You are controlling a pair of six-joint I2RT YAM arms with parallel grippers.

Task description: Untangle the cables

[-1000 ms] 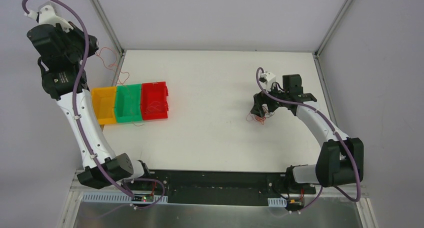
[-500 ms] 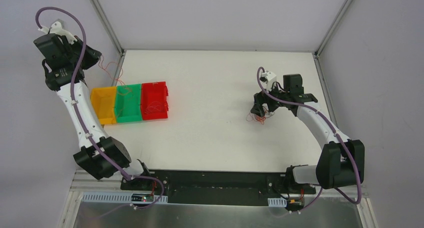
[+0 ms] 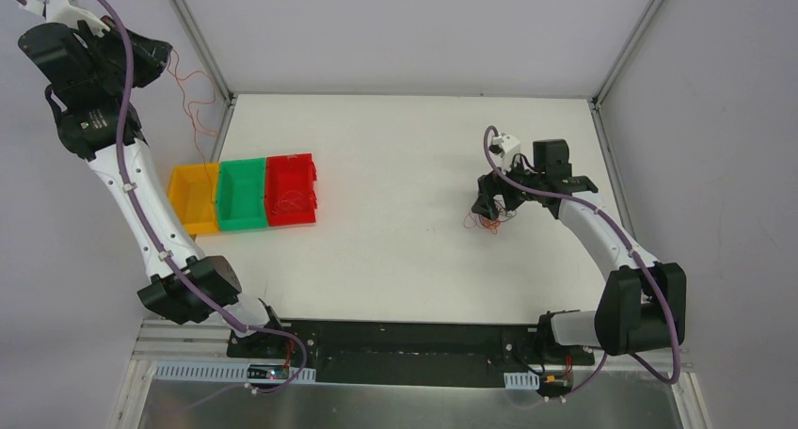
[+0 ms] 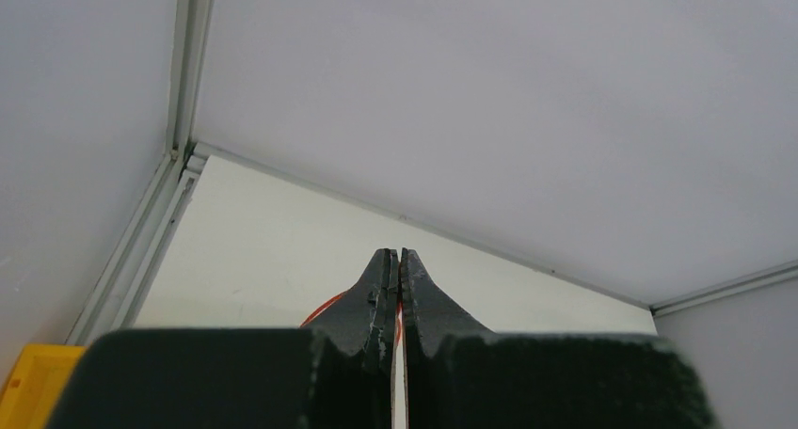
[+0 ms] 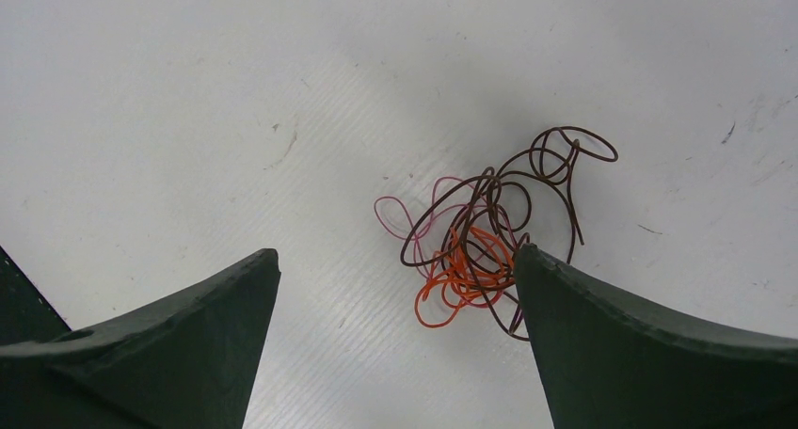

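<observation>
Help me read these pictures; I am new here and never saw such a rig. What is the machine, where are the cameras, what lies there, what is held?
Two robot arms stand at a white table, shown from above in one picture; the other two come from cameras on their wrists. The left gripper, high at the left, is shut on a red wire. The right gripper hangs open over a clump of cables. A yellow bin, a green bin and a red bin sit on the left.

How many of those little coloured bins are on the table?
3, side by side on the left of the table: a yellow bin farthest left, a green bin in the middle, a red bin on the right. None seems hidden.
</observation>
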